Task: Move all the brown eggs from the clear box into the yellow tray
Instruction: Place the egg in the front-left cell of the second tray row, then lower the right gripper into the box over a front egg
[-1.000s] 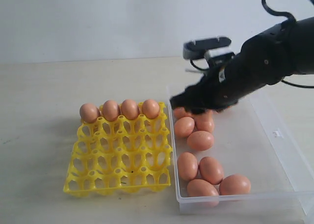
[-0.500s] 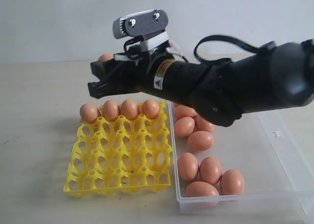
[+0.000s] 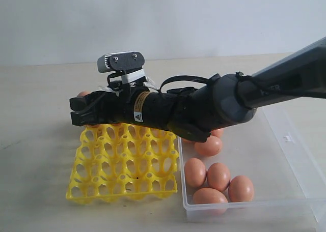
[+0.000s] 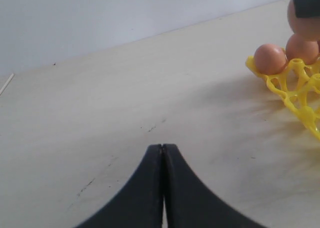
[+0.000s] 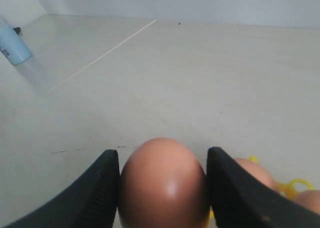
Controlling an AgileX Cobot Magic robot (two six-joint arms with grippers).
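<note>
My right pincer is clamped on one smooth orange-brown egg, a jaw on each side, by the far left corner of the bright yellow plastic egg tray. In the exterior view my black forearm hides the tray's far row and the far end of the clear plastic box, so I count only five loose brown eggs at its near end, with a sixth half covered. The left wrist view shows two seated eggs at that tray corner, and my left pincer, jaws pressed together on nothing over the pale desk.
</note>
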